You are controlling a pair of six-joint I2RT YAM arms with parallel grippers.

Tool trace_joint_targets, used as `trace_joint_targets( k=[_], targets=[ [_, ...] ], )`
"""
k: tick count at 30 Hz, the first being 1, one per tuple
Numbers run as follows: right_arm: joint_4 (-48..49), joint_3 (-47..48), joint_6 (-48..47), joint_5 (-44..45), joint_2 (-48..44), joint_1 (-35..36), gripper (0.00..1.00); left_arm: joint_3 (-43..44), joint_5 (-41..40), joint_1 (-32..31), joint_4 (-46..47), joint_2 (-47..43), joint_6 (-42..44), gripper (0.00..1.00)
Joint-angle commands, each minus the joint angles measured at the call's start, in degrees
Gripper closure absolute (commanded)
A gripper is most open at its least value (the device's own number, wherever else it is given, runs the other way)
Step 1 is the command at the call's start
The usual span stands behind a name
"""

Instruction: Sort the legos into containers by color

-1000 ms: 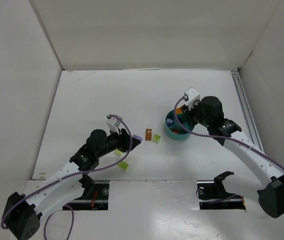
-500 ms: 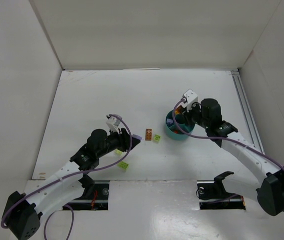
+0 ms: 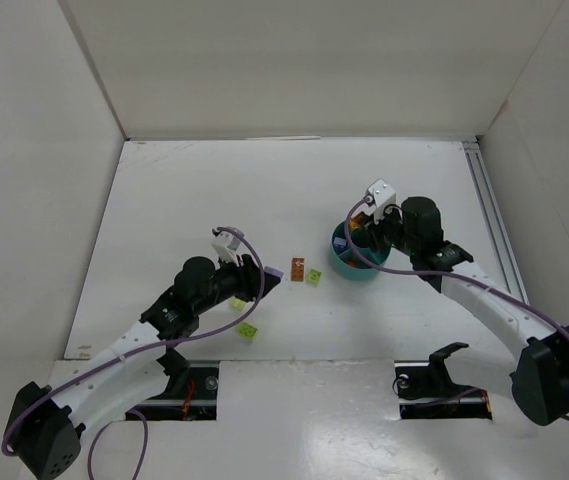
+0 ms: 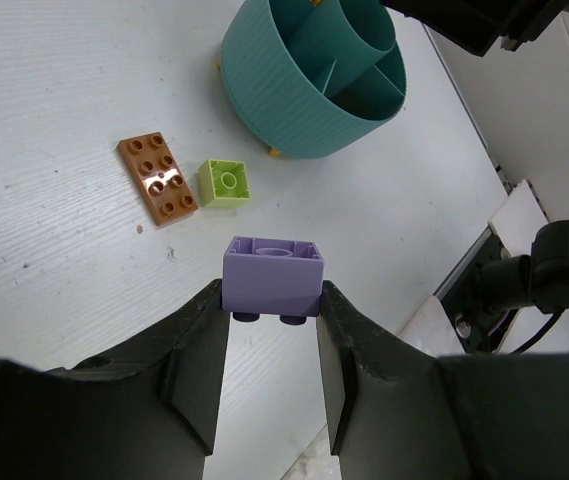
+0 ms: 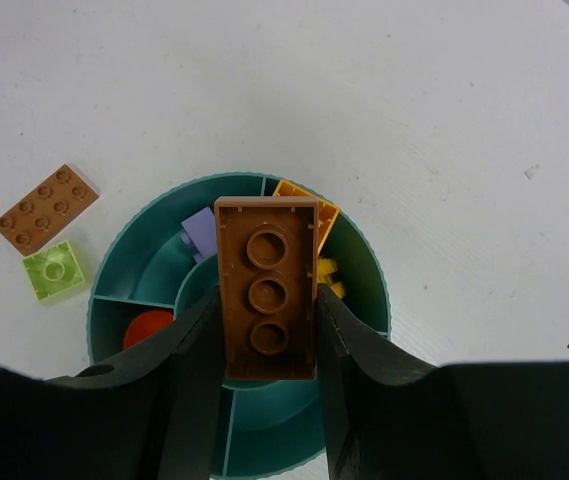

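From above, the white table (image 3: 194, 200) is boxed in by plain white walls (image 3: 294, 60) on three sides, and a metal rail (image 3: 492, 220) runs along its right edge. Two cut-outs (image 3: 199, 390) at the near edge show cables. The teal bowl (image 3: 347, 268) stands right of centre with the right gripper (image 3: 364, 228) over it. The left gripper (image 3: 270, 277) is low over the table to the bowl's left. Between that gripper and the bowl, a flat brown brick (image 3: 296, 270) and a small lime brick (image 3: 314, 276) lie just beside each other. A second lime brick (image 3: 248, 330) lies nearer the front, close to the left arm.

In the left wrist view, the jaws are narrowly parted and clamp a purple brick (image 4: 272, 277) by its sides, studs down, above the bare, faintly scuffed tabletop. The flat brown brick, the small lime brick and the bowl lie beyond it.

In the right wrist view, the jaws pinch a long brown brick (image 5: 266, 288) by its long sides. Its hollow underside faces the camera, and it hangs directly above the bowl's middle. In the compartments below lie a pale purple piece (image 5: 199, 232), an orange piece (image 5: 289, 190), a yellow piece (image 5: 329, 275) and a red-orange piece (image 5: 149, 328).
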Motion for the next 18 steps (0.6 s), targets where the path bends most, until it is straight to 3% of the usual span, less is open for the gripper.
trace_joint_targets(
  k=[1,18],
  targets=[
    [3.99,-0.14,0.52,-1.62,0.55,-0.53,0.72,2.63,-0.68,0.03,0.45,-0.21,0.64,1.00],
    [5.13,-1.71,-0.01,-2.77,2.22,-1.58,0.72,2.63,-2.26,0.03,-0.08,0.32,0.64,1.00]
  ],
)
